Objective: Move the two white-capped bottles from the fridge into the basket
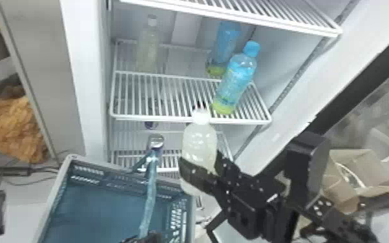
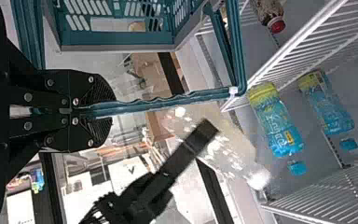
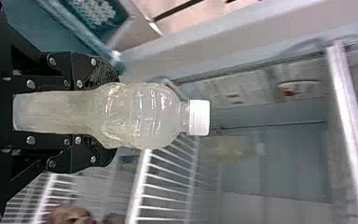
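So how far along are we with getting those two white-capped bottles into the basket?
Partway. One white-capped bottle is off the shelf, gripped in the right pincer near the basket. The left pincer holds the basket's handle. Left to do: lower that bottle in, then fetch the second white-capped bottle, standing toward the shelf's back left.

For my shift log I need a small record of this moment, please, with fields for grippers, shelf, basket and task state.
Right gripper: shut on a white-capped bottle
Left gripper: shut on the basket handle
Shelf: other white-capped bottle back left; two blue-capped bottles right
Basket: below the shelf, handle raised
Task state: held bottle not yet in basket
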